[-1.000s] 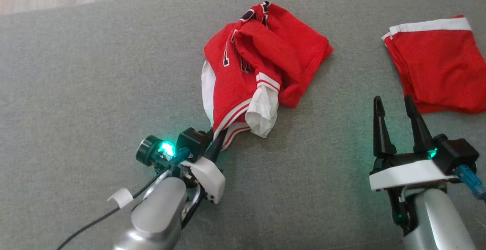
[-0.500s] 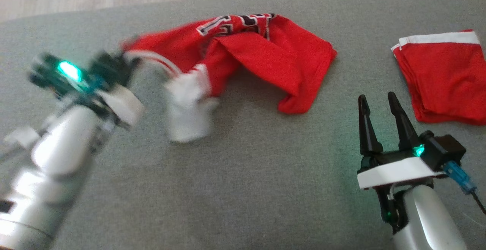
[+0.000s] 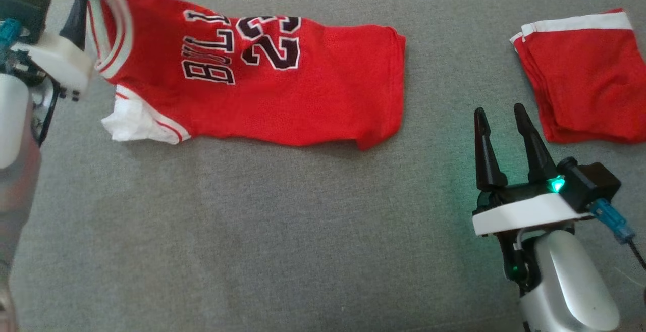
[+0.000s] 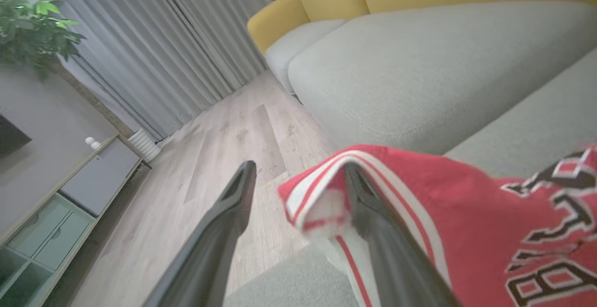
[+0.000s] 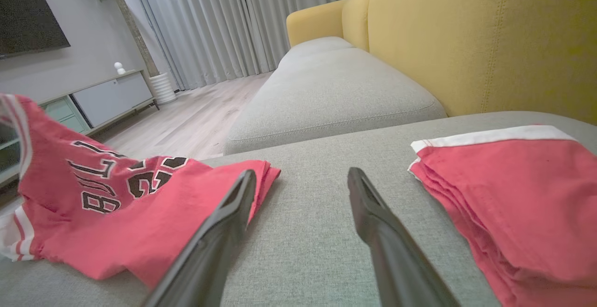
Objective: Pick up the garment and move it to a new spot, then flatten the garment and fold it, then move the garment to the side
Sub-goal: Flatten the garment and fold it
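Right gripper (image 3: 497,110), fingers spread and empty, sits at the head view's lower right over the grey cushion (image 3: 252,221). Farther up, the red jersey (image 3: 282,95) lies across the upper centre, its striped trim hooked over one finger of the spread left gripper (image 4: 298,171), upper left.

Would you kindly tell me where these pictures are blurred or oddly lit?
Head view: the jersey blurs at its lifted collar, and green light from the right claw tints the sofa cushion. Left wrist view: the trim draped on one finger is soft. Right wrist view: sharp, evenly lit.
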